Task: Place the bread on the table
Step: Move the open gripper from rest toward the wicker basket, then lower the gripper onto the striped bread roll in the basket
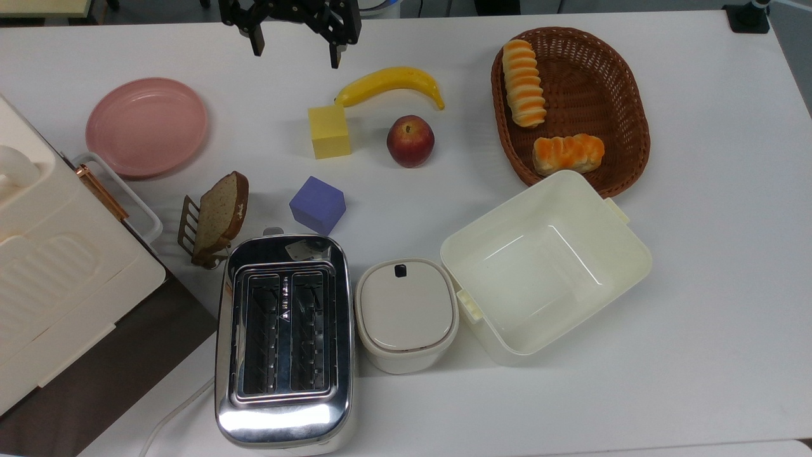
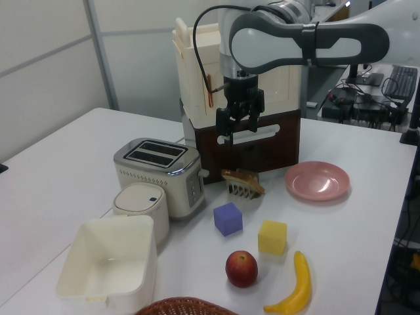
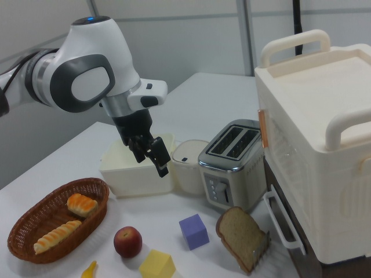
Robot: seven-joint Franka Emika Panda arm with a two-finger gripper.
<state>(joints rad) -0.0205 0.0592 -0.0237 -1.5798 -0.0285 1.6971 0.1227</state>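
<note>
Still unlifted, the bread (image 1: 524, 84) lies in the basket (image 1: 609, 44); fingers (image 1: 255, 44) spread wide should straddle its middle, then set it on bare worktop (image 1: 717, 209).

The desk (image 1: 698, 285) is plain white. The bread (image 1: 524, 83) is pale cream with orange-brown stripes, lying in a dark brown woven basket (image 1: 609, 76) beside a shorter, more orange roll (image 1: 568, 153). The plate (image 1: 146, 126) is pink, the banana (image 1: 390, 84) yellow, the apple (image 1: 410, 140) red, one cube (image 1: 329, 131) yellow, another (image 1: 317, 204) purple.
</note>
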